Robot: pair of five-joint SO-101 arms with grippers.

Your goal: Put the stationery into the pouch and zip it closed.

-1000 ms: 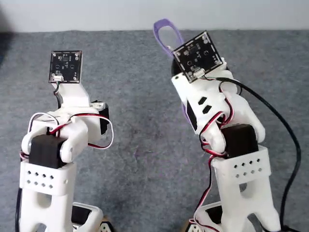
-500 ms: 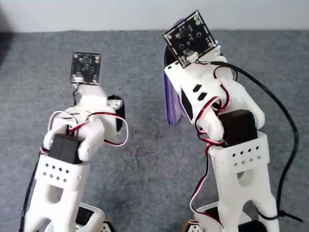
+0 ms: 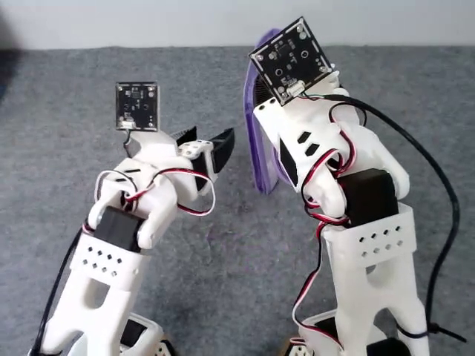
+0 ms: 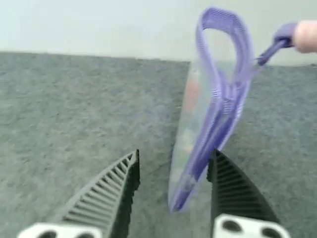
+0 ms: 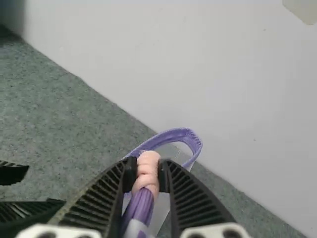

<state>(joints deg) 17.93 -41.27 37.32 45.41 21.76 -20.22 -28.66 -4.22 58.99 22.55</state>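
Observation:
A clear pouch (image 3: 257, 141) with purple edging and a purple loop hangs upright from my right arm, its lower end near the grey table. Coloured stationery (image 4: 190, 94) shows faintly through its clear side. My right gripper (image 5: 147, 166) is shut on the pink zipper pull (image 5: 147, 174) at the top of the pouch (image 5: 171, 141). My left gripper (image 3: 210, 137) is open just left of the pouch. In the left wrist view the pouch (image 4: 208, 124) hangs just ahead of the left gripper (image 4: 174, 158), its lower corner in line with the gap, and the pink pull (image 4: 306, 35) sits off to one side.
The table is covered in grey carpet (image 3: 223, 245), and a white wall (image 5: 198, 59) rises close behind the pouch. The two arms stand close together, with a black cable (image 3: 438, 215) trailing off the right arm.
The right arm has kept the pouch hanging upright. The left arm has swung right toward the pouch, and its open fingers have come into sight.

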